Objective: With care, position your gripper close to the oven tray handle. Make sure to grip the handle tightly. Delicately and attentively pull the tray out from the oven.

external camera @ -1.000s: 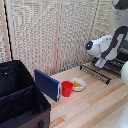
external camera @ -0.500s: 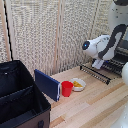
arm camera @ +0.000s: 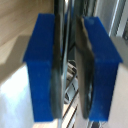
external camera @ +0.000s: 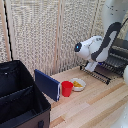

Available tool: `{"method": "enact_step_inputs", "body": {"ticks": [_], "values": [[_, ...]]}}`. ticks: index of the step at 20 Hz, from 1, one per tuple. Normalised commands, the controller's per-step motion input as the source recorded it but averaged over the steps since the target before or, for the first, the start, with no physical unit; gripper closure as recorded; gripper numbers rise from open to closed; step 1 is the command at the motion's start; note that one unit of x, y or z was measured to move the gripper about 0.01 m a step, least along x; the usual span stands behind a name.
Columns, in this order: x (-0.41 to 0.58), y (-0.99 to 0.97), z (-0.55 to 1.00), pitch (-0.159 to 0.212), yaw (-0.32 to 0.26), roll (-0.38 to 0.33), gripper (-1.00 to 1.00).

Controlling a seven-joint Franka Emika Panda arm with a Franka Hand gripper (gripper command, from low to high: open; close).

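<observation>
The oven tray handle [external camera: 94,73], a thin black bar, fronts the tray [external camera: 104,69] protruding from the oven [external camera: 119,54] at the exterior view's right. The gripper [external camera: 92,66] sits at it; its blue fingers [arm camera: 44,65] appear clamped on a thin dark bar, though blur hinders certainty. A red cup [external camera: 66,88] stands well apart.

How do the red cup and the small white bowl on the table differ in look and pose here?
The red cup is bright red, while the white bowl is pale with something yellow-orange inside. The cup stands tall and upright; the bowl is low, wide and shallow. The cup is next to the blue panel; the bowl lies on the cup's other side, nearer the tray. Both rest on the wooden table, untouched by the gripper.
</observation>
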Motion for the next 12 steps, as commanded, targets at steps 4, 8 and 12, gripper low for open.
{"method": "enact_step_inputs", "body": {"ticks": [4,8,12], "values": [[0.053,0.00,0.14,0.060,0.000,-0.025,-1.00],[0.154,0.00,0.26,0.037,-0.015,0.029,-1.00],[0.063,-0.01,0.28,0.042,-0.121,0.046,-1.00]]}}
